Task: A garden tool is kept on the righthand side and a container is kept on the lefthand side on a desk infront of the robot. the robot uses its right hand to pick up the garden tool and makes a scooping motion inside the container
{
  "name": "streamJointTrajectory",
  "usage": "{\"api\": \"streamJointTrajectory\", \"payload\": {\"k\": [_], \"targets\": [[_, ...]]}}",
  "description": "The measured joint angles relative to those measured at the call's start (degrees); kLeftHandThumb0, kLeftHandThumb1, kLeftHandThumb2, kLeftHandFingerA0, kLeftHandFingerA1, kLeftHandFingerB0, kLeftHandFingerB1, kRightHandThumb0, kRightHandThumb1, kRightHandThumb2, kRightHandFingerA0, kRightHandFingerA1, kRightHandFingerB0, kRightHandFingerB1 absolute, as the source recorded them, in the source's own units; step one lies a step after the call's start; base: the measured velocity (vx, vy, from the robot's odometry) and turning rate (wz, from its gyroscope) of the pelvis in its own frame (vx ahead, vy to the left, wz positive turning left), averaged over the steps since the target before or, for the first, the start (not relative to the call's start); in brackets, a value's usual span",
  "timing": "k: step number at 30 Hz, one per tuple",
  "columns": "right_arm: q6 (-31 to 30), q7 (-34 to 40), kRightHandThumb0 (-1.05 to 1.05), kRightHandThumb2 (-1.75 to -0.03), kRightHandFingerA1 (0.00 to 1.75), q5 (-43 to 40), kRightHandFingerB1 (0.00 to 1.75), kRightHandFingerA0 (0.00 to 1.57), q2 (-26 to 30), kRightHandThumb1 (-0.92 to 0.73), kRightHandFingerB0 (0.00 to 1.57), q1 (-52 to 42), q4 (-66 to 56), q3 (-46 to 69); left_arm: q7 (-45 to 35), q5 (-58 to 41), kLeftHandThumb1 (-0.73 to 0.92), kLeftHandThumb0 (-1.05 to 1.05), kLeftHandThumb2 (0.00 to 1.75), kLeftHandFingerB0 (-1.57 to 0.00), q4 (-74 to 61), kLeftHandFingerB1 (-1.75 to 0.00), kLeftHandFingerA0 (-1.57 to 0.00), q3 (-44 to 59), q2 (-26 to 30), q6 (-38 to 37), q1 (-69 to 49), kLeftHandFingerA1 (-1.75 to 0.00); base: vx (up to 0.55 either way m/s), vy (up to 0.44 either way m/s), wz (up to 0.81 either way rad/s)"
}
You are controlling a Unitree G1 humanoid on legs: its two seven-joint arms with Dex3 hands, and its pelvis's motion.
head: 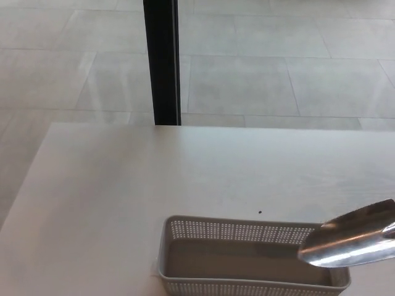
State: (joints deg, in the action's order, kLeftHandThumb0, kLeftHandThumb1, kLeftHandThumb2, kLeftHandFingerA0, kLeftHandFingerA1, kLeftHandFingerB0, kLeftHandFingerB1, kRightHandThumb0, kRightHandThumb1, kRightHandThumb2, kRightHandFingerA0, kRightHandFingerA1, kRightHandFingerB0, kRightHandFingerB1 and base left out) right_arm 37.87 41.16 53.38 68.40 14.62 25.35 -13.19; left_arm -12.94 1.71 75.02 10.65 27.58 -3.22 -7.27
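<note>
Trowel hanging over the right end of the basket, about to scoop

My right hand is out of frame on the right, so I can't tell how the fingers sit on the handle; left hand isn't showing either. The shiny trowel blade (349,243) comes in from the right, tip pointing left and low over the right end of the grey perforated basket (185,253) at the near edge of the white desk (123,185), I'd say so a leftward sweep runs along its empty floor
</note>
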Motion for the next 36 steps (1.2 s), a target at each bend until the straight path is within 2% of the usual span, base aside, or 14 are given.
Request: {"api": "streamJointTrajectory", "payload": {"k": [3, 4, 5, 6, 7, 8, 9, 10, 11, 14, 20, 23, 34, 36], "targets": [[0.0, -2.0, -0.3, -0.59, 1.69, 0.6, 1.06, 0.87, 1.7, -0.58, 0.89, 0.4, -2.6, 0.3, -0.2, 0.0, -0.04, -0.56, 1.12, -0.8, 0.0, -0.94, -0.89, 0.0, 0.2, 0.0, 0.1, -1.03, 0.0, 0.0, 0.0], [-0.1, -2.8, -0.29, -0.83, 1.38, 0.6, 1.17, 1.16, 1.7, -0.45, 0.84, 0.4, -3.3, 0.3, -0.2, 0.0, -0.06, -0.52, 1.14, -0.8, 0.0, -0.94, -0.86, 0.0, 0.2, 0.0, 0.1, -1.03, 0.0, 0.0, 0.0], [-0.3, -3.9, -0.29, -0.83, 1.38, 0.6, 1.17, 1.16, 1.7, -0.45, 0.84, 0.3, -4.0, 0.3, -0.2, 0.0, -0.06, -0.52, 1.14, -0.8, 0.0, -0.94, -0.86, 0.0, 0.2, 0.0, 0.2, -1.03, 0.0, 0.0, 0.0], [-0.4, -4.4, -0.31, -0.84, 1.38, 0.6, 1.18, 1.14, 1.7, -0.47, 0.85, 0.3, -4.3, 0.3, -0.2, 0.0, -0.05, -0.53, 1.13, -0.83, 0.0, -0.94, -0.9, 0.0, 0.2, 0.0, 0.2, -1.02, 0.0, 0.0, 0.0], [-0.7, -5.5, -0.23, -0.6, 1.75, 0.6, 1.5, 0.8, 1.7, -0.67, 0.67, 0.1, -5.0, 0.3, -0.2, 0.0, -0.07, -0.53, 1.12, -0.87, 0.0, -0.95, -0.97, 0.0, 0.2, 0.0, 0.2, -1.04, 0.0, 0.0, 0.0], [-0.9, -6.3, -0.25, -0.59, 1.75, 0.5, 1.49, 0.79, 1.7, -0.67, 0.67, -0.1, -5.6, 0.3, -0.2, 0.0, -0.07, -0.55, 1.11, -0.86, 0.0, -0.96, -0.96, 0.0, 0.2, 0.0, 0.3, -1.04, 0.0, 0.0, 0.0], [-1.0, -6.9, -0.35, -0.92, 1.33, 0.5, 1.14, 1.1, 1.7, -0.52, 0.82, -0.2, -5.9, 0.3, -0.2, 0.0, -0.04, -0.53, 1.08, -0.83, 0.0, -0.93, -0.91, 0.0, 0.2, 0.0, 0.3, -1.01, 0.0, 0.0, 0.0], [-1.3, -8.0, -0.35, -0.92, 1.33, 0.5, 1.14, 1.1, 1.7, -0.52, 0.82, -0.4, -6.4, 0.3, -0.2, 0.0, -0.04, -0.53, 1.08, -0.83, 0.0, -0.93, -0.91, 0.0, 0.2, 0.0, 0.3, -1.01, 0.0, 0.0, 0.0], [-1.6, -8.9, -0.28, -0.64, 1.75, 0.5, 1.41, 0.79, 1.7, -0.72, 0.68, -0.6, -6.9, 0.3, -0.2, 0.0, -0.06, -0.53, 1.08, -0.85, 0.0, -0.93, -0.94, 0.0, 0.1, 0.0, 0.3, -1.02, 0.0, 0.0, 0.0], [-2.4, -11.5, -0.27, -0.64, 1.7, 0.5, 1.11, 0.8, 1.7, -0.76, 0.73, -0.9, -8.3, 0.3, -0.2, 0.0, -0.06, -0.56, 1.12, -0.8, 0.0, -0.94, -0.87, 0.0, 0.1, 0.0, 0.4, -1.04, 0.0, 0.0, 0.0], [-4.4, -16.4, -0.31, -0.69, 1.75, 0.3, 1.23, 0.8, 1.7, -0.75, 0.69, -1.1, -10.8, 0.5, -0.2, 0.0, -0.07, -0.55, 1.1, -0.84, 0.0, -0.94, -0.92, 0.0, 0.0, 0.0, 0.6, -1.02, 0.0, 0.0, 0.0], [-5.4, -18.7, -0.35, -0.71, 1.69, 0.3, 0.96, 0.81, 1.7, -0.78, 0.73, -1.1, -11.9, 0.6, -0.2, 0.0, -0.08, -0.51, 1.08, -0.87, 0.0, -0.92, -0.93, 0.0, 0.0, 0.0, 0.6, -1.0, 0.0, 0.0, 0.0], [-9.5, -27.5, -0.37, -0.74, 1.54, 0.2, 0.91, 0.8, 1.3, -0.72, 0.72, -1.1, -13.1, 0.7, -0.3, 0.0, -0.11, -0.5, 1.09, -0.88, 0.0, -0.95, -0.99, 0.1, 0.0, 0.0, 0.8, -1.03, 0.0, 0.0, 0.0], [-10.4, -29.1, -0.39, -0.74, 1.38, 0.1, 0.73, 0.82, 1.2, -0.76, 0.67, -1.1, -12.4, 0.7, -0.3, 0.0, -0.1, -0.5, 1.08, -0.87, 0.0, -0.94, -0.98, 0.1, 0.0, 0.0, 0.8, -1.02, 0.0, 0.0, 0.0]]}}
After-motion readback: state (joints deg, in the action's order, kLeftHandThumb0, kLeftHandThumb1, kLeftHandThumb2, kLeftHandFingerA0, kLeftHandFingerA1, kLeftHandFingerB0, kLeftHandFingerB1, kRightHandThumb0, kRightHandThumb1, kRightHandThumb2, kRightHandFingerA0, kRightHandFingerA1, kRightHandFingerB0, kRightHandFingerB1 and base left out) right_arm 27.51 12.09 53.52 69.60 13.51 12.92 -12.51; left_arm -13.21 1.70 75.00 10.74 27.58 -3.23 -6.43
